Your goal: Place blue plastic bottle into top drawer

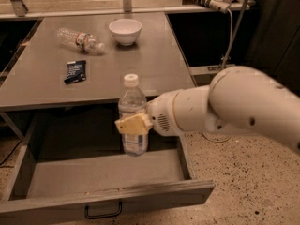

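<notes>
The blue plastic bottle (132, 108) is a clear bottle with a white cap and a pale label. It stands upright in the air over the right part of the open top drawer (101, 175). My gripper (132, 124) reaches in from the right on a thick white arm, and its yellowish fingers are shut around the bottle's middle. The bottle's base hangs a little above the drawer floor, near the drawer's back. The drawer is pulled far out, grey and shallow, with a small black handle (103, 212) on its front.
On the grey table (154, 64) lie a second clear bottle with a red-marked label (79, 39) on its side, a white bowl (125, 30) and a dark packet (75, 71). A power strip and cable (220, 3) hang at the right. The floor is speckled.
</notes>
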Controlling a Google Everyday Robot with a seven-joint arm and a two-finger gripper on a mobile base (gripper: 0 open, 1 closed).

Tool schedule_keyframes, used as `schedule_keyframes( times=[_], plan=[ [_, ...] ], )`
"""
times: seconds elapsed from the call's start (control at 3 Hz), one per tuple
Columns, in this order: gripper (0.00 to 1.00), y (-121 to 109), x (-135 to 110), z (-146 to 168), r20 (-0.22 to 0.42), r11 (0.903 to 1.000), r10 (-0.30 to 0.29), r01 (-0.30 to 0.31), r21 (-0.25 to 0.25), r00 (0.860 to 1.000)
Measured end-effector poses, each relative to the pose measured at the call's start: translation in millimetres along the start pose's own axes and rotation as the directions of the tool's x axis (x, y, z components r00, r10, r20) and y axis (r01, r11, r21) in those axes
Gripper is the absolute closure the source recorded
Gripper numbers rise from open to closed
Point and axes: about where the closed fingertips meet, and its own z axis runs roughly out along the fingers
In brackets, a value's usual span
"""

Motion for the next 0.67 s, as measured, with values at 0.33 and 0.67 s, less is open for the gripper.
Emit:
schedule_keyframes(
  times=[0.33, 0.67],
  plan=[
    [1.00, 21, 29, 51, 0.007, 0.9988, 0.049, -0.049, -0.008, 0.999],
    [1.00, 25, 45, 89, 0.033, 0.9963, 0.085, -0.085, 0.013, 0.996]
  ],
)
